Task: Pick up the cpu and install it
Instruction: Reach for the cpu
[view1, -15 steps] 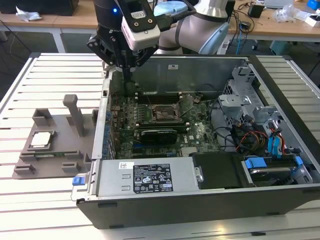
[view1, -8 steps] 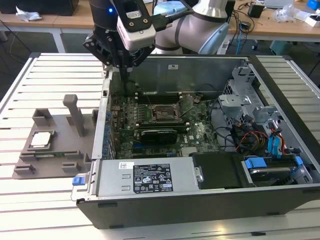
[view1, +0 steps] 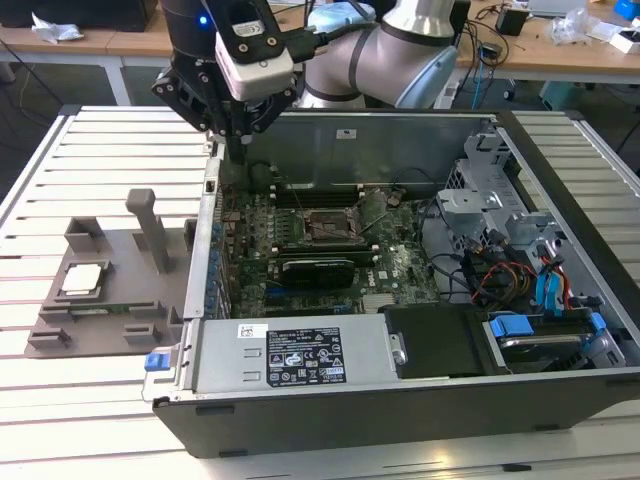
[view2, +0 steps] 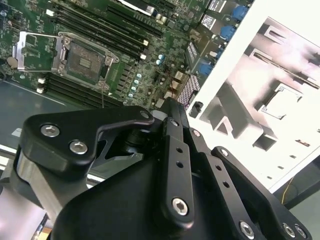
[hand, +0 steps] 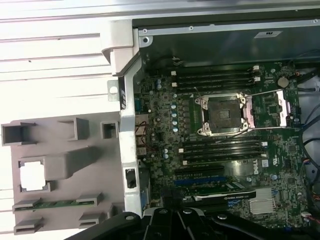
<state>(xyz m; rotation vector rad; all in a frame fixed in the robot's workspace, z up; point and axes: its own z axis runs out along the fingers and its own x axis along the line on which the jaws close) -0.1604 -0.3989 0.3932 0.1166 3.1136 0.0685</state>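
Observation:
The cpu (view1: 83, 278) is a small silvery square chip lying flat in a recess of the grey tray (view1: 120, 300), on the exterior view's left, outside the computer case. It appears pale in both wrist views (hand: 33, 176) (view2: 280, 100). My gripper (view1: 240, 150) hangs over the case's left wall near the back, well above and behind the cpu. Its fingers look shut with nothing between them (view2: 170, 107). The motherboard's cpu socket (view1: 325, 228) (hand: 222, 114) (view2: 85, 57) lies bare with its metal retention frame flipped open.
The open computer case (view1: 400, 380) lies on a slatted white table (view1: 60, 400). A black expansion card (view1: 318, 268) sits in front of the socket. Drive cages and cables (view1: 510, 270) crowd the case's right side. An upright post (view1: 150, 225) rises from the tray.

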